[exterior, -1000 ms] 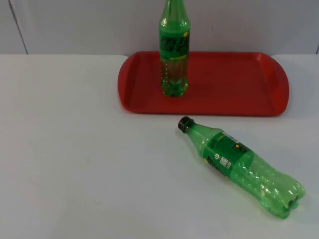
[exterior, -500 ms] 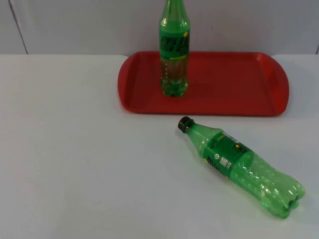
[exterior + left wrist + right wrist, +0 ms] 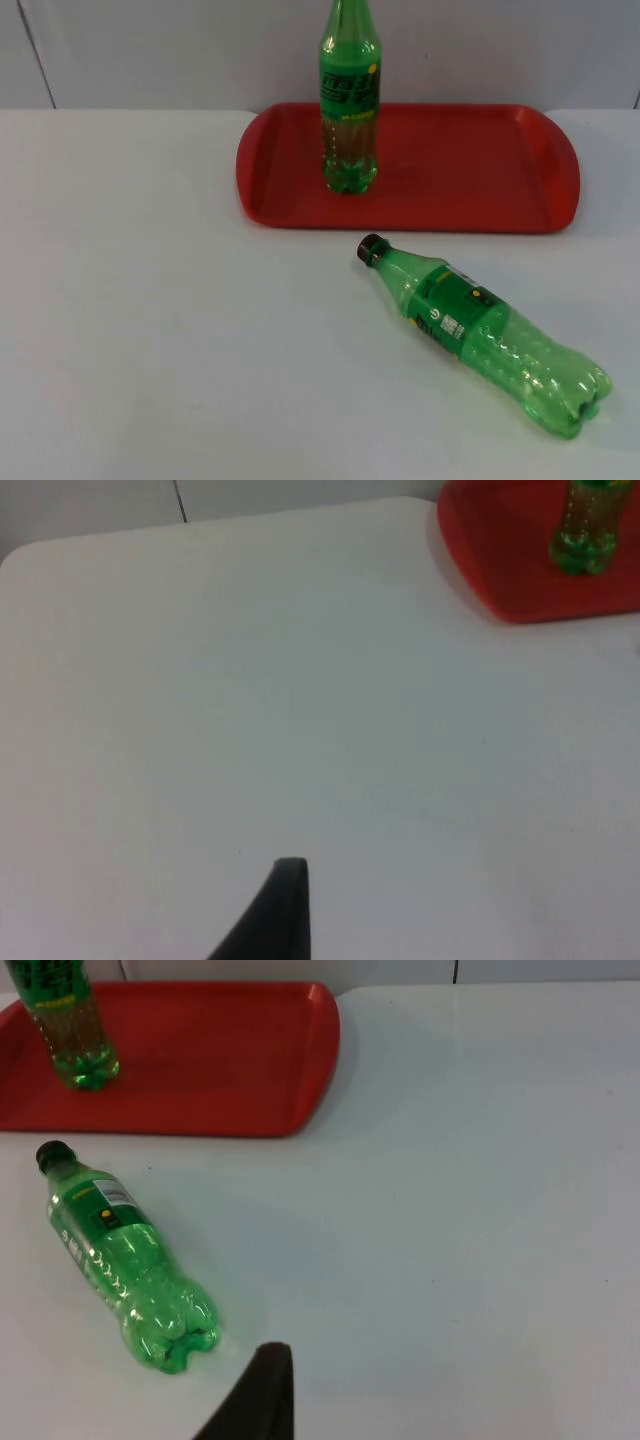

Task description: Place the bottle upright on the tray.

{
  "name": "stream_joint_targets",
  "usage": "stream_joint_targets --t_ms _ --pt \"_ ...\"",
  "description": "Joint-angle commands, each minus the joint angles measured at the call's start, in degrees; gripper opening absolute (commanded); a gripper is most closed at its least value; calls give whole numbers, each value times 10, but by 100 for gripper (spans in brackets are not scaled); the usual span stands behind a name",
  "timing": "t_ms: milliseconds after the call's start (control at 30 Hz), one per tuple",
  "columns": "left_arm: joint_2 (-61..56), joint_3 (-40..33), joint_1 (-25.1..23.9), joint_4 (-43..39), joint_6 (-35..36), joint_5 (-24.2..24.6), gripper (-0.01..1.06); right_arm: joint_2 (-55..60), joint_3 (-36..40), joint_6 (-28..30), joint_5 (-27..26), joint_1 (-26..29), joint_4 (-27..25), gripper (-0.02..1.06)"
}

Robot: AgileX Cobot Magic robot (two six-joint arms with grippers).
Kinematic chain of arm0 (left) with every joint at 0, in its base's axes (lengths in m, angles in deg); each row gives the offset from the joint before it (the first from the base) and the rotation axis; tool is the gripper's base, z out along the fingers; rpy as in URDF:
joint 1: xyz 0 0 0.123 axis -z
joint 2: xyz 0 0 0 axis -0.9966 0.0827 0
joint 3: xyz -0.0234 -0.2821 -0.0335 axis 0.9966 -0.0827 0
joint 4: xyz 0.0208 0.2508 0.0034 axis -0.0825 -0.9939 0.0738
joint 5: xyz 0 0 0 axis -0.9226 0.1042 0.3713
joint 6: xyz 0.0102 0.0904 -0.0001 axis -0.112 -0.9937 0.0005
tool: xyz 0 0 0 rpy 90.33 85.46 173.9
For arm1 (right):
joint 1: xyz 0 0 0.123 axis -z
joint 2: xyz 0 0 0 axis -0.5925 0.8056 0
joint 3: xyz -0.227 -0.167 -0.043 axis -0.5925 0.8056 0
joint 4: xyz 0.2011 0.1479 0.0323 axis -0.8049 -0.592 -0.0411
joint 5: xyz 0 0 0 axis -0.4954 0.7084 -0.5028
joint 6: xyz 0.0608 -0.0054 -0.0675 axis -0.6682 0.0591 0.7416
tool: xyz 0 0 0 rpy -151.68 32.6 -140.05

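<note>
Bottle (image 3: pixel 118 1260) lies beside right hand (image 3: pixel 262 1385).

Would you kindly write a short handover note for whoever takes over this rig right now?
Left gripper: above bare table, waiting, holding nothing.
Right gripper: above the table near the lying bottle's base, holding nothing.
Lying bottle: on its side on the table in front of the tray, cap toward the tray.
Done: one bottle stands upright on the tray.
Left: grasp the lying bottle and stand it on the tray.
</note>
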Motion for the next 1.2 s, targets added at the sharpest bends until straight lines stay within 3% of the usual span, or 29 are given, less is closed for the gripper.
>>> stream_joint_targets --t_ms 0,1167 --pt "-2 -2 -1 0 1 0 105 -2 0 -2 -2 2 -1 105" --pt "-2 -2 -1 0 1 0 105 -2 -7 0 -9 2 1 105"
